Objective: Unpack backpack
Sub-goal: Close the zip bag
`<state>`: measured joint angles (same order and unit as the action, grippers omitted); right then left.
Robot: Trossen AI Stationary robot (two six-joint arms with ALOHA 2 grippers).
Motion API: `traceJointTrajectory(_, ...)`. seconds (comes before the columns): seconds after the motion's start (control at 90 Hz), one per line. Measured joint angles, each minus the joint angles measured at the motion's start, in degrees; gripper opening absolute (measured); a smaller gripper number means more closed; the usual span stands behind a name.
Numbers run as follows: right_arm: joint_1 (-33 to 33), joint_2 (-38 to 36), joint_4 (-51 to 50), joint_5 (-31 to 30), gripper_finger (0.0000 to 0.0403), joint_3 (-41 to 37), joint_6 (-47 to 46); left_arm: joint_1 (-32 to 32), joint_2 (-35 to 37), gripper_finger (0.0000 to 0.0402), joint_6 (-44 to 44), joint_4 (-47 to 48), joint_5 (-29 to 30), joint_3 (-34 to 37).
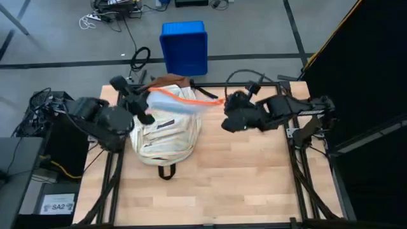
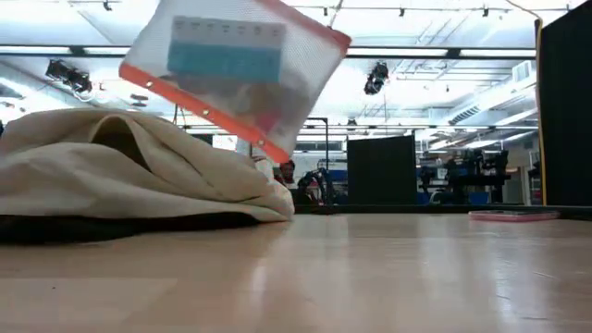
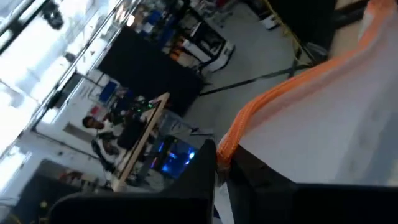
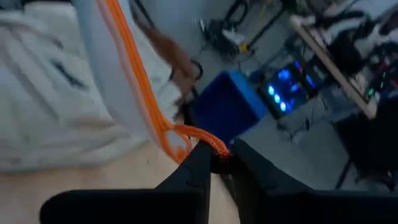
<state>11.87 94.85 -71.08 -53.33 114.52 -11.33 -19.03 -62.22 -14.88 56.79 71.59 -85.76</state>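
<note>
Orange-edged pouch [image 1: 175, 102] hangs in the air above the backpack [image 1: 164, 135], lifted free of it. My left hand [image 3: 221, 163] pinches one corner of its trim, and my right hand [image 4: 217, 163] is clenched on the orange cord at the other end. The backpack lies slumped at the table's [image 1: 241, 178] far left side. The pouch has yet to be set down; whether more is inside, I cannot tell.
</note>
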Motion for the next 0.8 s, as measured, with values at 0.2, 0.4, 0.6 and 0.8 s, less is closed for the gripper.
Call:
traceJointTrajectory(0.2,0.7,2.6,3.6,9.3,0.0013,-2.0,2.9,-3.3,0.2,0.0000,9.4,0.6,-12.6,7.8)
traceJointTrajectory(0.4,5.3,7.1,3.6,21.0,0.0013,-10.9,-5.3,-10.3,-2.0,0.0000,21.8,-5.9,-18.9,23.7)
traceJointTrajectory(0.6,11.0,9.2,5.3,28.9,0.0013,-23.2,-20.5,-15.4,-5.8,0.0000,25.7,-25.0,-33.4,34.0)
traceJointTrajectory(0.8,16.2,9.1,9.3,30.3,0.0056,-32.7,-33.6,-16.7,-9.5,0.0012,25.4,-32.8,-45.2,36.1)
